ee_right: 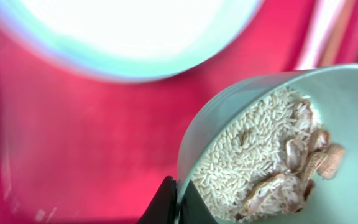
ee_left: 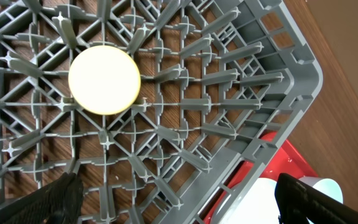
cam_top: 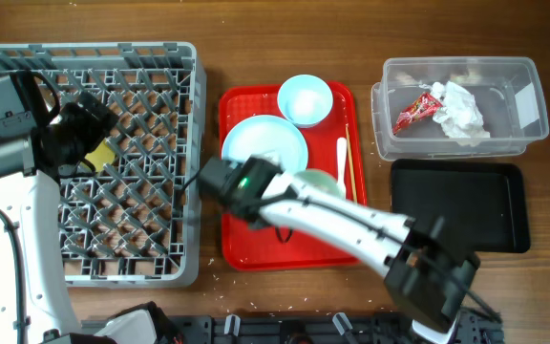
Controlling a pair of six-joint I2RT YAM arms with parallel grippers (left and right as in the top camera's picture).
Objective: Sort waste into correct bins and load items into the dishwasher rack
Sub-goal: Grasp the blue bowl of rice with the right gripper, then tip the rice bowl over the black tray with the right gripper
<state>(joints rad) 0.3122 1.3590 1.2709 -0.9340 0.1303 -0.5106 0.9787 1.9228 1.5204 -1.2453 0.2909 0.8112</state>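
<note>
Rim grip: my right claw [ee_right: 178, 199] clenches the pale blue-green bowl [ee_right: 353, 199] above the red plastic tray [ee_right: 73, 143]; any tilt while lifting could spill its loose rice scraps [ee_right: 241, 155]. My left claw [ee_left: 182, 202] gapes over the grey plastic rack [ee_left: 241, 81].

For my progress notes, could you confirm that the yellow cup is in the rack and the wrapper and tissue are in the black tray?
Not quite: the wrapper and tissue lie in the clear tub, not the black tray, as the overhead view shows. The cup is in the rack.
</note>
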